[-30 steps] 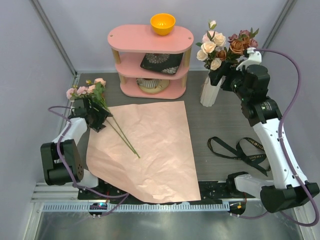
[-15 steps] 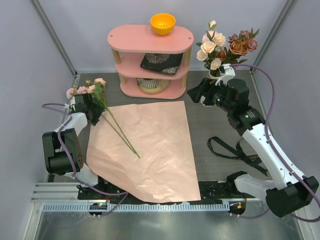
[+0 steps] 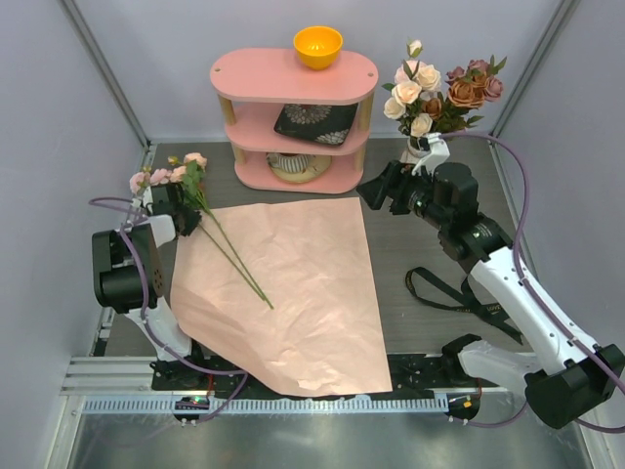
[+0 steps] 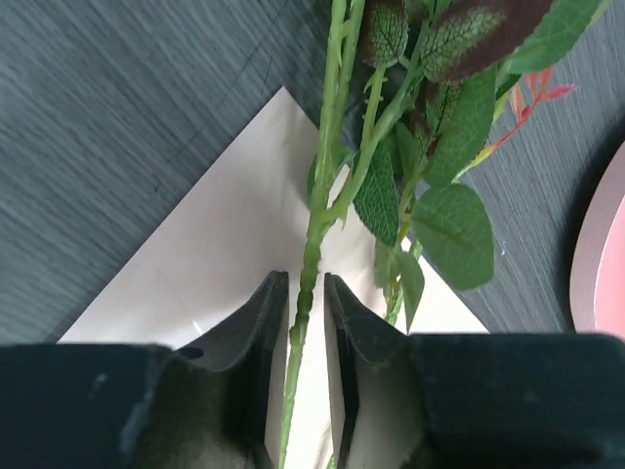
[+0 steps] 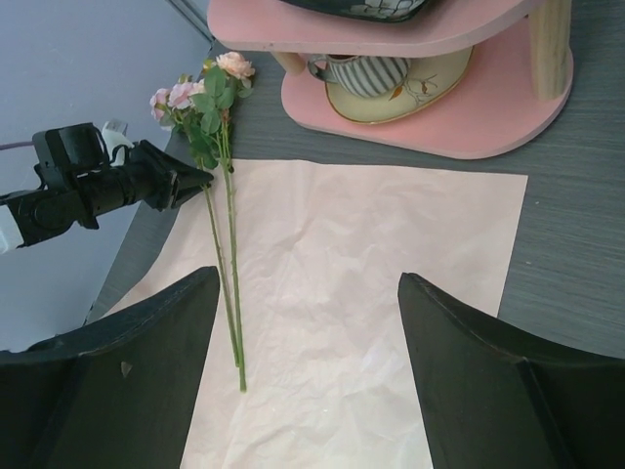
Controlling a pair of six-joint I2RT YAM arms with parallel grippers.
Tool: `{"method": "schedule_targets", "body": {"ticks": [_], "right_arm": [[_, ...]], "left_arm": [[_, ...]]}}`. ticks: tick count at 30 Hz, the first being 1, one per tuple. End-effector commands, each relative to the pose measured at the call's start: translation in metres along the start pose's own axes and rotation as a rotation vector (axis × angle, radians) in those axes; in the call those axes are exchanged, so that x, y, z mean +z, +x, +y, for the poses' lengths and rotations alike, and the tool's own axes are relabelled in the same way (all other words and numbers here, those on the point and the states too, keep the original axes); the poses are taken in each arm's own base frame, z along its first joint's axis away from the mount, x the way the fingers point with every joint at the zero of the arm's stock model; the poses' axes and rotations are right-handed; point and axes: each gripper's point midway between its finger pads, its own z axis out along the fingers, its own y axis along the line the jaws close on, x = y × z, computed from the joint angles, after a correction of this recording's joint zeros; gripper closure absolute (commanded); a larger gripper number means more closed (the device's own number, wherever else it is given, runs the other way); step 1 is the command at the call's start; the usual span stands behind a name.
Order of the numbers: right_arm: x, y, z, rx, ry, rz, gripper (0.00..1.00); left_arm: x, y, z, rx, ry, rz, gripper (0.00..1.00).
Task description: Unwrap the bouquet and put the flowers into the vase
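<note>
The salmon-pink wrapping paper (image 3: 293,283) lies flat and unfolded on the table. Two long-stemmed pink flowers (image 3: 232,256) lie across its left corner, heads (image 3: 166,176) off the paper. My left gripper (image 3: 186,217) straddles one green stem (image 4: 322,195) just below the leaves. Its jaws stand narrowly open, with a thin gap either side of the stem (image 4: 305,283). Only a bit of the white vase (image 3: 417,149) shows at the back right, behind my right arm. Several roses (image 3: 435,93) stand in it. My right gripper (image 3: 375,189) hovers wide open above the paper's far edge (image 5: 308,278), empty.
A pink three-tier shelf (image 3: 293,78) stands at the back with an orange bowl (image 3: 318,44) on top and dishes on its lower levels (image 5: 381,78). A black ribbon (image 3: 469,293) lies on the table right of the paper.
My left gripper has closed most of the way round the stem. The right arm swung left and down from the vase towards the paper's far edge, still open.
</note>
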Motion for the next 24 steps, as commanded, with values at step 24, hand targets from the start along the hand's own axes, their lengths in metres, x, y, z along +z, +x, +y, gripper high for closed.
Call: {"method": "schedule_targets", "body": {"ticks": [24], "right_arm": [[0.033,0.058,0.043,-0.063,-0.157,0.313,0.20]], "left_arm": [[-0.283,0.000,-0.213,0.280,1.176,0.037,1.00]]}}
